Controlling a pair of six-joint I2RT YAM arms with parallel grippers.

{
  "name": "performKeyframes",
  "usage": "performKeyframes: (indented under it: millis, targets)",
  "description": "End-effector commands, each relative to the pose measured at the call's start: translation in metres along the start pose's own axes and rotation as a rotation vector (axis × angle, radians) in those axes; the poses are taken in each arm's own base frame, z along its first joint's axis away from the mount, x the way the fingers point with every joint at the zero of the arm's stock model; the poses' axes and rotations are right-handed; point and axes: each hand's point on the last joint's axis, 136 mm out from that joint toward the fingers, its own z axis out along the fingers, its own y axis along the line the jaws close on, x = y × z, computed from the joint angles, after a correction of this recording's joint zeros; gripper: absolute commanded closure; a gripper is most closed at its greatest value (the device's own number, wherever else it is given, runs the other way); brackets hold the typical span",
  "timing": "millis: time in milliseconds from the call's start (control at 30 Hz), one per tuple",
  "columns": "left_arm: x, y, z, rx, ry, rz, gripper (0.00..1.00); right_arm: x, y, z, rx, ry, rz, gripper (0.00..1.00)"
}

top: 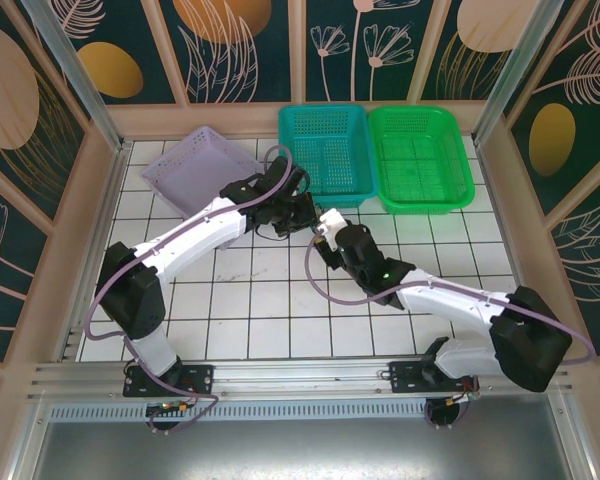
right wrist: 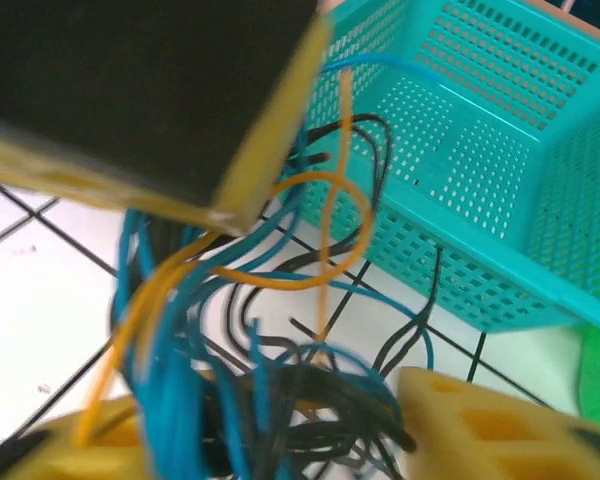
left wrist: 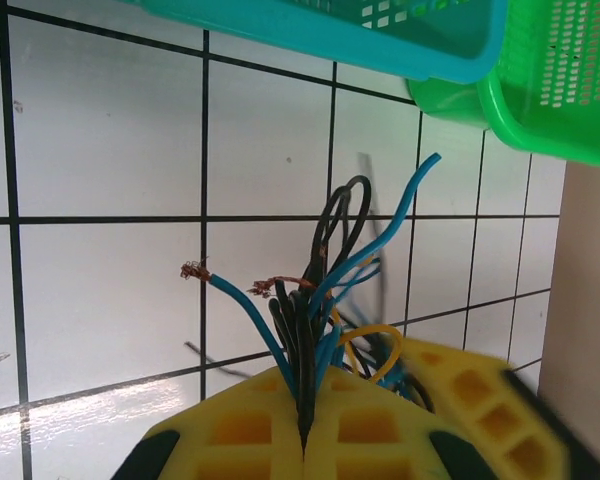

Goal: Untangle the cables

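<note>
Left pincer [left wrist: 305, 448], cables [left wrist: 300, 335], seemingly above tiles [left wrist: 110, 150]

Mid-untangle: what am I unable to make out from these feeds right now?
1. Left wrist: cables vanish between the shut fingers of the left gripper; crossings there hidden.
2. Right wrist: blurred tangle, upper left covered by a dark block; over-under order unclear.
3. Top external: tangle too small, tucked under the left gripper and right gripper.
</note>
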Motion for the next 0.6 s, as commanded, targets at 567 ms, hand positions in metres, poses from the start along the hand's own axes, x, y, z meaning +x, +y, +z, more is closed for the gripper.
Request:
performKeyframes:
  millis: [567]
  targets:
    - [-0.061,-0.095,-0.1,0.524,-0.355,0.228,1.0,-0.063,0.089,-0.1,-1.307,0.256,0.875,1.0]
